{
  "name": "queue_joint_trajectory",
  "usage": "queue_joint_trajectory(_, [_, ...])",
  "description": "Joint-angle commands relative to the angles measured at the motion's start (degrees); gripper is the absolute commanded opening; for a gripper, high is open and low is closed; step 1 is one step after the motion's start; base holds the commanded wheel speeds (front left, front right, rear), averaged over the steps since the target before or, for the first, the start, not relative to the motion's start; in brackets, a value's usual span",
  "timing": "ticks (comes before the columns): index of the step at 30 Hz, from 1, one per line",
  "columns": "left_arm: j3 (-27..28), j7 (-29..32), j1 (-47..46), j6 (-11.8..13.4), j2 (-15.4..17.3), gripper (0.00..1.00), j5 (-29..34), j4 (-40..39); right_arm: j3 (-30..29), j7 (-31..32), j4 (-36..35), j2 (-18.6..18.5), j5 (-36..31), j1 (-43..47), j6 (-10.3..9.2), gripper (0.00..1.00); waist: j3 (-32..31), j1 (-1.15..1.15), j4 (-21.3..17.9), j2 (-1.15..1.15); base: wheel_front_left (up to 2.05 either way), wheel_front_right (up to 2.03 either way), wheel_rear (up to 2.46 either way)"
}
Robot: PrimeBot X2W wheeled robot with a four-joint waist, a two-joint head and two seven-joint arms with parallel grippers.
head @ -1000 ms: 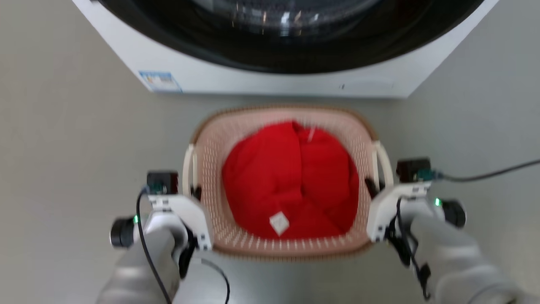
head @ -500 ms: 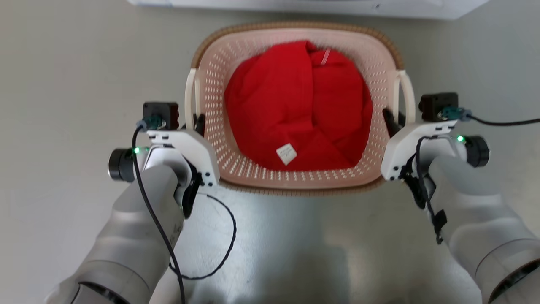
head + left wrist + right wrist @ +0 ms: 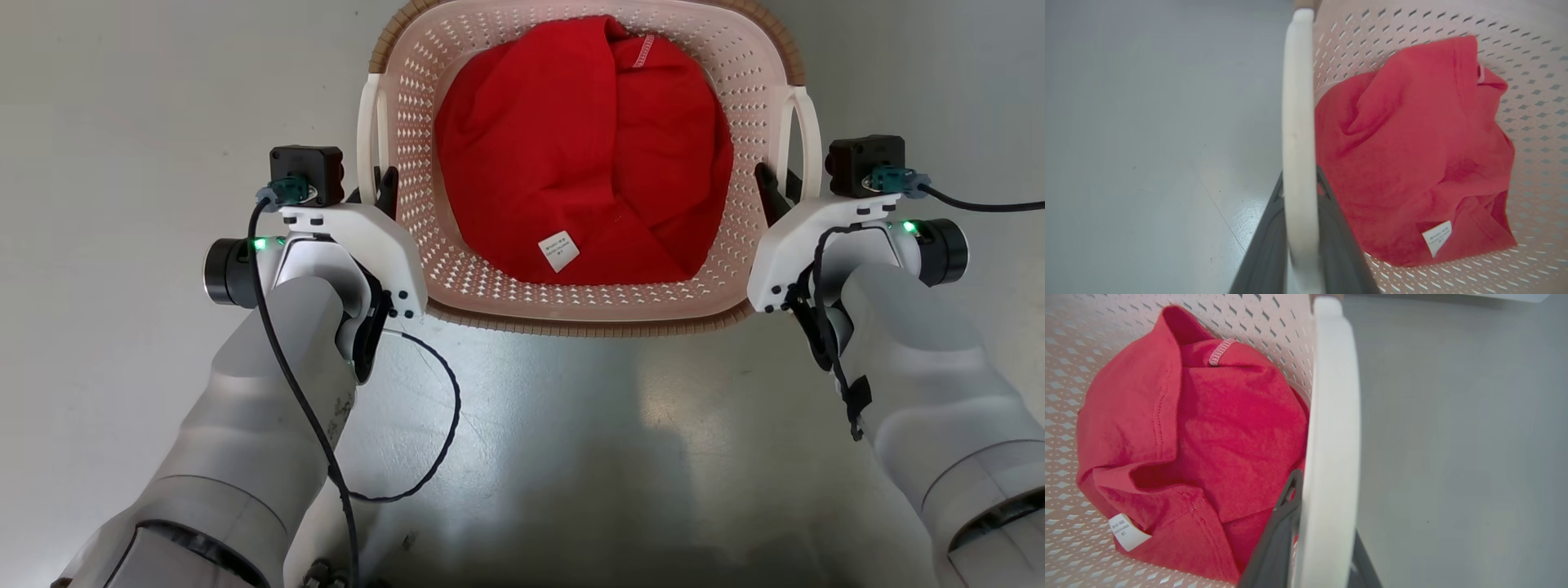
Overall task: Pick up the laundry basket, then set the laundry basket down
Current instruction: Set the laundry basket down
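Observation:
The laundry basket (image 3: 571,304) is pale pink and perforated with a brown woven rim, and sits at the top middle of the head view. A crumpled red garment (image 3: 580,155) with a white label lies inside it. My left gripper (image 3: 377,189) is shut on the basket's left white handle (image 3: 369,139). In the left wrist view both dark fingers (image 3: 1265,253) flank that handle (image 3: 1298,122). My right gripper (image 3: 775,186) is shut on the right handle (image 3: 808,139). In the right wrist view that handle (image 3: 1333,416) hides most of one finger. The basket's far rim is cut off by the frame.
Glossy grey floor (image 3: 571,457) spreads under and around the basket. A black cable (image 3: 424,457) loops from my left arm over the floor. Another cable (image 3: 980,206) runs off to the right from my right wrist.
The head camera has swung down, so the washing machine has left the top of the view. The basket now looks larger and closer. Both grippers keep their grip on the handles.

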Motion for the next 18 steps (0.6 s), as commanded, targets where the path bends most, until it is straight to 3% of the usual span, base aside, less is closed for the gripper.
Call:
queue_joint_trajectory(1, [1.46, -0.80, -1.13, 0.26, 1.72, 0.00, 0.97, -1.20, -0.47, 0.01, -0.67, 2.10, -3.02, 1.32, 0.88, 0.00, 0.48, 0.00, 0.09, 0.00, 0.00, 0.00, 0.00])
queue_joint_trajectory(10, [3.23, -0.81, -1.85, 0.10, 1.42, 0.00, 2.95, -1.53, -9.13, -0.03, -0.67, 2.52, -12.04, 0.74, 0.88, 0.00, 1.63, 0.00, 0.56, 0.00, 0.00, 0.00, 0.00])
queue_joint_trajectory(18, [4.14, -0.81, -2.25, -0.29, 0.98, 0.00, 4.49, -1.56, -10.87, -0.52, -0.67, 2.55, -13.88, 0.13, 0.88, 0.00, 2.45, 0.00, 1.10, 0.00, 0.00, 0.00, 0.00])
